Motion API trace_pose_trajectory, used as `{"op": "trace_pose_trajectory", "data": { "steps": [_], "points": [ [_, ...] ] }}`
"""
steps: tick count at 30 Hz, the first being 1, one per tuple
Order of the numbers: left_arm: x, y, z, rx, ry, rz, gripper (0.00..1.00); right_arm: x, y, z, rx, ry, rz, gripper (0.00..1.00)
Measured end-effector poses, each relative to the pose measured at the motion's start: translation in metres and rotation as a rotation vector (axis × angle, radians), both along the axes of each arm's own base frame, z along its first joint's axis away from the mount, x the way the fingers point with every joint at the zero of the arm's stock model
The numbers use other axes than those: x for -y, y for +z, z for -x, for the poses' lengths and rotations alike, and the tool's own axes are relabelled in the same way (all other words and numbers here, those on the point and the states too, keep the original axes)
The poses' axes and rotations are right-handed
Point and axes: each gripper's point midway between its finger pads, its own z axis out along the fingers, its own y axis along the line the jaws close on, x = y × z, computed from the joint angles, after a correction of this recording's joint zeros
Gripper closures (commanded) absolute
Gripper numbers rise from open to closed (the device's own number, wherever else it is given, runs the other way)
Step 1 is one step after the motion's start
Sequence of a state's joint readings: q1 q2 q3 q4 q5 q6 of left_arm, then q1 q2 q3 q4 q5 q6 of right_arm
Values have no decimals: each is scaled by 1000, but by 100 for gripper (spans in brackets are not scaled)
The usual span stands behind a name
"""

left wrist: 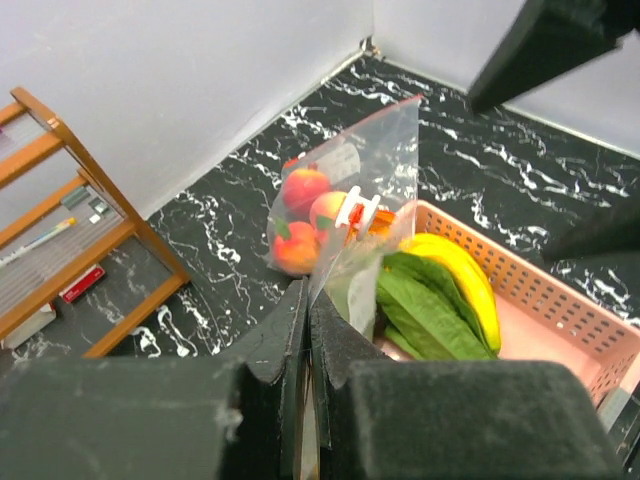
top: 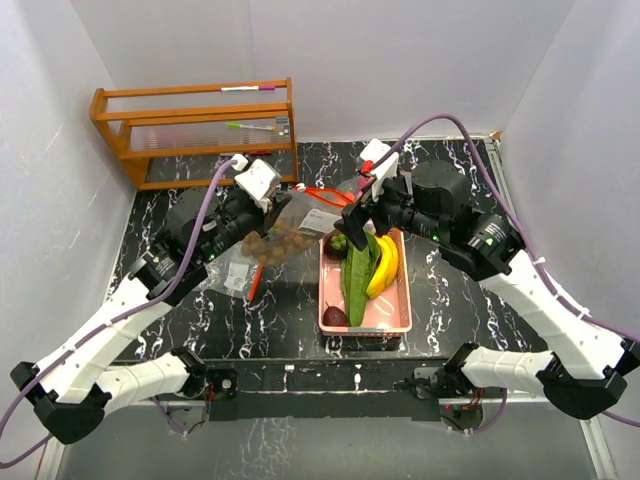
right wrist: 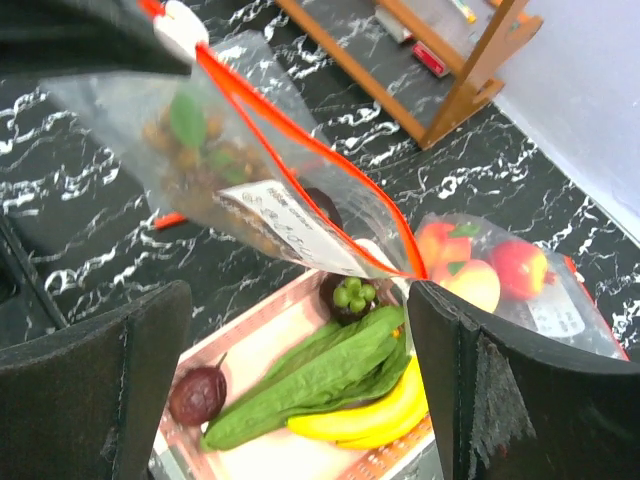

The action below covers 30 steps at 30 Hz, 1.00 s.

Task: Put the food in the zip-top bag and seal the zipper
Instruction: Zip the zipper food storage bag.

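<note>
L gripper (left wrist: 308, 310) clenched on zip-top bag (right wrist: 230, 170) rim. R gripper (right wrist: 297, 300) released, nearer to food: I see bananas (right wrist: 370, 410) just below, long axis along pink basket (top: 404, 290).

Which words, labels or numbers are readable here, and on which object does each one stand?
Nothing is legible.
White label on the zip-top bag: printed lines, too blurred to read.
Label on the second bag, at the right: too small to read.
Red item on the wooden shelf: no readable print.
</note>
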<state>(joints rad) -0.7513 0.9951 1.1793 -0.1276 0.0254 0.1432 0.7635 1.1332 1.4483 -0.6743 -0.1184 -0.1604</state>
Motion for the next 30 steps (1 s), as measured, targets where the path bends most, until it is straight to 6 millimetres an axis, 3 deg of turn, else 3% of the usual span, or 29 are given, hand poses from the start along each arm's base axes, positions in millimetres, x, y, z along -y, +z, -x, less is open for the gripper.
{"op": "trace_pose_trajectory", "data": {
  "steps": [4, 6, 8, 16, 21, 30],
  "points": [
    [3, -18, 5, -27, -41, -47, 100, -3, 6, -4, 11, -18, -46, 18],
    [6, -22, 11, -34, -80, -63, 100, -7, 10, -2, 20, 9, -62, 44],
    [9, -24, 17, -37, -121, -77, 100, -11, 15, 1, 38, 39, -69, 49],
    [11, -6, 49, -2, -272, -104, 100, -33, 49, 9, 114, 203, -83, 32],
    [7, 5, 59, 31, -307, -107, 100, -43, 46, 26, 112, 333, -66, 26],
    [9, -3, 71, 17, -371, -134, 100, -53, 44, 49, 124, 519, -41, 28]
  ]
}}
